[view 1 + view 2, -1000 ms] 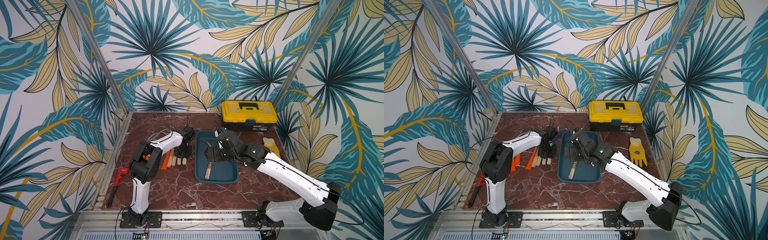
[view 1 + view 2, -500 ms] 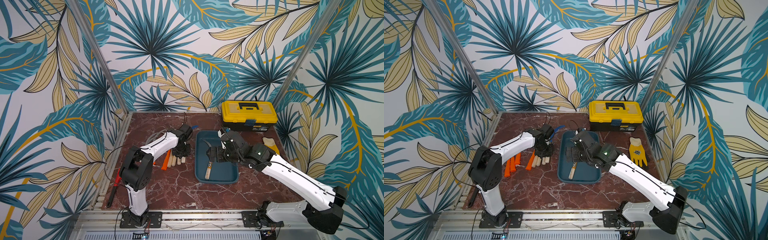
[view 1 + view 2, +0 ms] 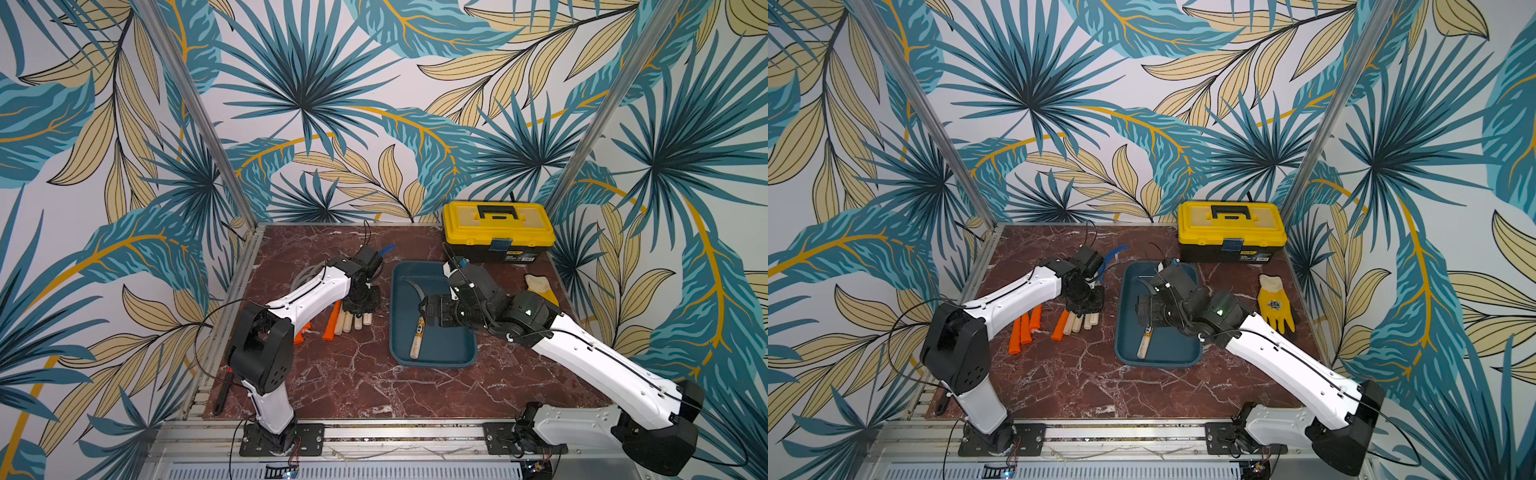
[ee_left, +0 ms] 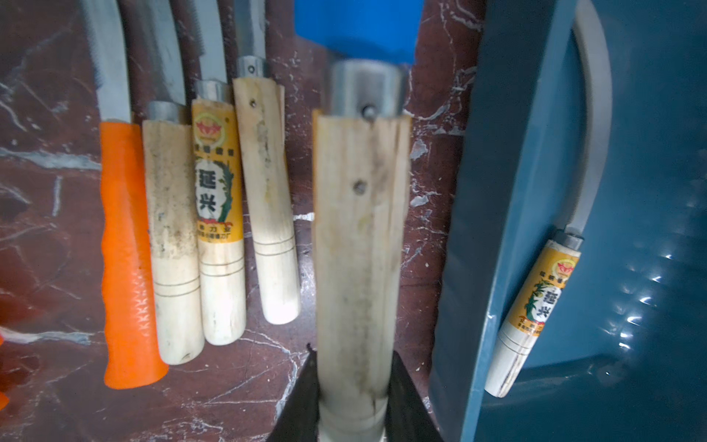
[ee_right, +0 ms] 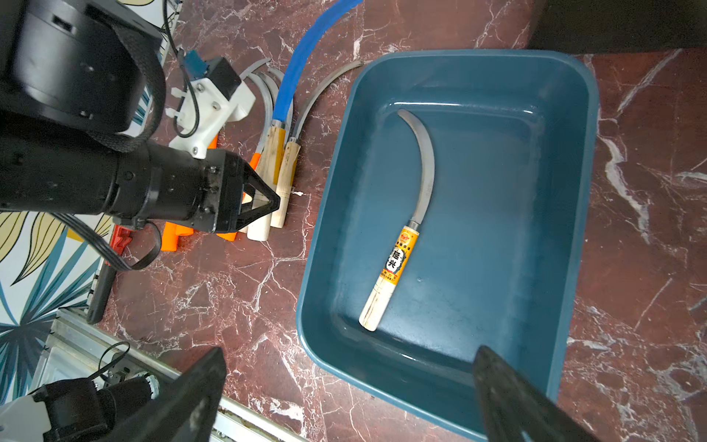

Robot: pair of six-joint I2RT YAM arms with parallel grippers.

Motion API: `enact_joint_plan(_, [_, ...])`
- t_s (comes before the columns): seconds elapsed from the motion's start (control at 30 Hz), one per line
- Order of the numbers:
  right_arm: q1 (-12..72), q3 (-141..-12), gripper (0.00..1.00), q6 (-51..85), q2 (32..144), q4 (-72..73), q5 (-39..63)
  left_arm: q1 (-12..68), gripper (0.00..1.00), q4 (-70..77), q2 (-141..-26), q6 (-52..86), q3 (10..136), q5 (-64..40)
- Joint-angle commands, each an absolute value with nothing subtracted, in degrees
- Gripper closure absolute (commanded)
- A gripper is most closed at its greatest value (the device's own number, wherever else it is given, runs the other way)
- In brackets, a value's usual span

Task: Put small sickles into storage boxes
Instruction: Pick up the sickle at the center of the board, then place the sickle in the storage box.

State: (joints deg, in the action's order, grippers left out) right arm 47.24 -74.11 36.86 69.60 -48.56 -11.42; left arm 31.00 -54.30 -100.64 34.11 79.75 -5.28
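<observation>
The left tool [image 4: 354,386] has lifted the blue-bladed sickle [image 4: 359,229], pinched by its wooden handle, just beside the tray [image 5: 497,229]; the right tool [image 5: 350,352] gapes empty above the tray, where a labelled sickle [image 5: 398,260] lies.

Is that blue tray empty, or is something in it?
Not empty. One sickle with a labelled wooden handle lies flat on the blue tray floor; nothing else is inside.

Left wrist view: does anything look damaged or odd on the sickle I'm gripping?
Yes. The wooden handle held in the left gripper looks split at its ferrule end, with a sliver standing off one edge, and it is grimy. Its blade is blue, unlike the grey blades beside it. Nothing looks spilled.
</observation>
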Motion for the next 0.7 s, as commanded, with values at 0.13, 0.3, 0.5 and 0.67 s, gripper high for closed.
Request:
enact_joint_plan(0.13, [47.1, -73.3, 0.00, 37.4, 67.6, -51.5, -14.3, 34.5, 1.00, -55.0, -99.2, 35.5, 80.5, -5.8])
enact_joint_plan(0.3, [47.1, -73.1, 0.01, 37.7, 66.8, -52.4, -15.1, 36.3, 1.00, -55.3, -98.9, 36.7, 81.0, -6.1])
enact_joint_plan(0.5, [47.1, -72.5, 0.00, 38.3, 66.0, -52.8, -15.4, 38.3, 1.00, -55.8, -98.5, 37.8, 81.8, -6.2])
enact_joint_plan(0.67, [47.1, -72.2, 0.00, 38.8, 65.4, -53.1, -15.7, 39.5, 1.00, -56.6, -98.6, 38.7, 83.0, -6.5])
